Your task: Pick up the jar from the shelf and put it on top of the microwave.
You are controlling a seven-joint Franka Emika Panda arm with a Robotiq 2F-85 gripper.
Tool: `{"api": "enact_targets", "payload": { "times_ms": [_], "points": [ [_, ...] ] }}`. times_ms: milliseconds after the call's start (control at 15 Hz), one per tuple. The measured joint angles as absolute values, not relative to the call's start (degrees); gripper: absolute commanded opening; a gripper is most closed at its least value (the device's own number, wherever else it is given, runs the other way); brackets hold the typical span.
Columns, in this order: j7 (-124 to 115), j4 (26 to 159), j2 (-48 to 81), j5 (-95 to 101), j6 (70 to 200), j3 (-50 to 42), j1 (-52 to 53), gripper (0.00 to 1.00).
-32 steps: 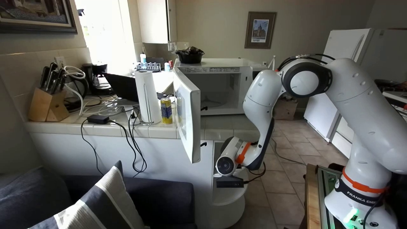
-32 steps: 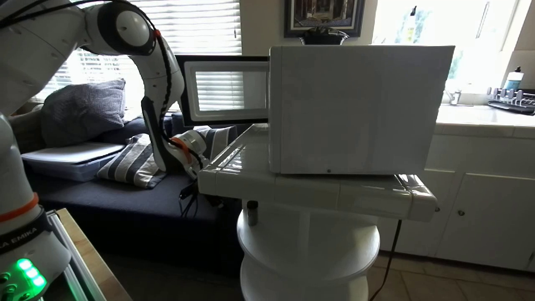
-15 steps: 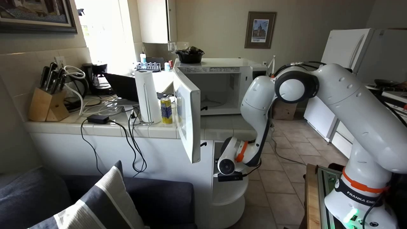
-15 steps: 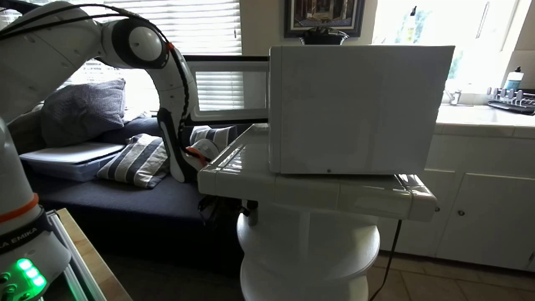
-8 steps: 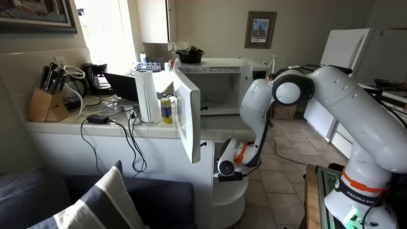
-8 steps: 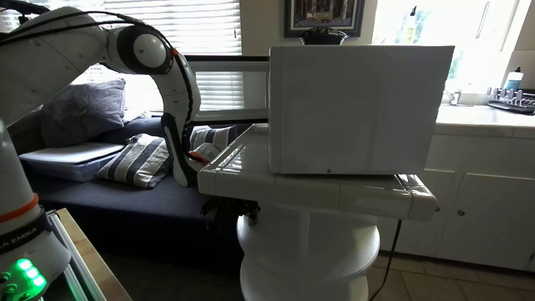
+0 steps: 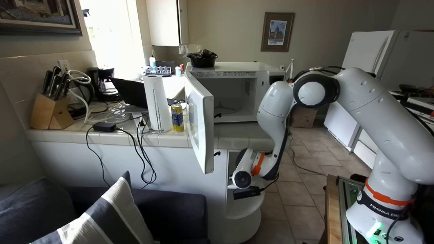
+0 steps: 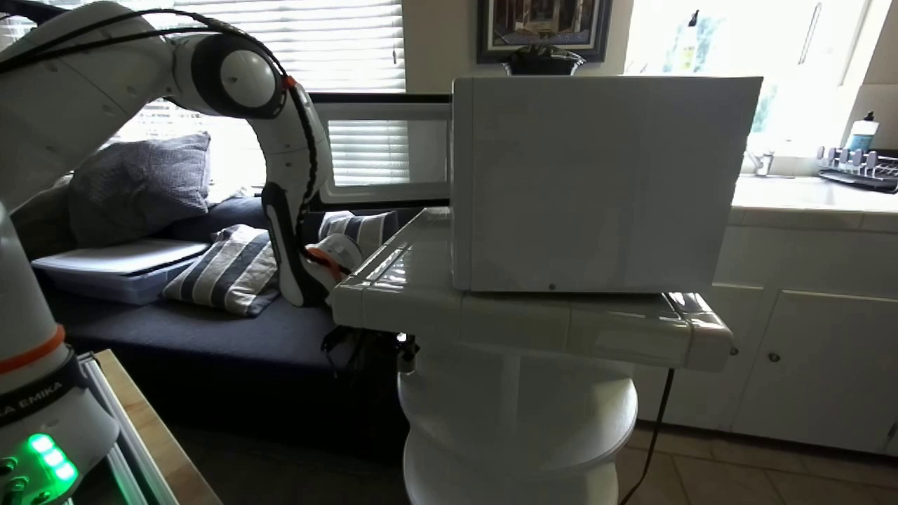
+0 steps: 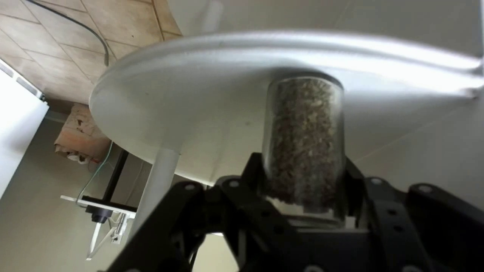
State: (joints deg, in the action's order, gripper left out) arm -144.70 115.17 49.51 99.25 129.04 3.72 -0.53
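The fingers (image 9: 252, 172) grip the jar (image 9: 307, 139), one on each side of its clear, brown-flecked body; the jar's base faces the shelf (image 9: 189, 113), right by the surface, though whether it touches I cannot tell; in an exterior view it shows small and dark at the edge of the upper tier (image 8: 526, 421) in sight, beneath the corner of the counter (image 8: 519, 322); the arm (image 7: 379, 98) bends down past that corner to below the counter top; close by, a striped pillow (image 7: 98, 217) lies on the sofa (image 7: 166, 210).

On the counter, over the shelf, sits the microwave (image 8: 603, 184); its door (image 7: 202, 125) stands open, jutting past the counter's edge; a can (image 7: 177, 118) stands just beside a paper roll (image 7: 157, 103), both on the counter near the door; a black bowl (image 7: 202, 61) rests on top of the microwave, toward the hinge side; a knife block (image 7: 52, 112) stands well apart along the counter; farthest back are the fridge (image 7: 369, 56) and, on the wall (image 7: 230, 37), a framed picture (image 7: 278, 32).
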Motion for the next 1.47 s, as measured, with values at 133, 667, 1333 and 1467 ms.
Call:
{"api": "enact_targets", "payload": {
  "times_ms": [133,667,1333,1467],
  "points": [
    [-143.0,118.2,47.4,98.9,131.5,5.3,-0.7,0.23],
    [-139.0,135.6,33.4,92.0,134.4,10.1,0.0,0.23],
    [-133.4,155.1,1.3,80.2,131.7,11.5,4.4,0.23],
    [-130.4,156.7,-5.1,77.1,129.6,11.4,5.2,0.23]
  ]
}}
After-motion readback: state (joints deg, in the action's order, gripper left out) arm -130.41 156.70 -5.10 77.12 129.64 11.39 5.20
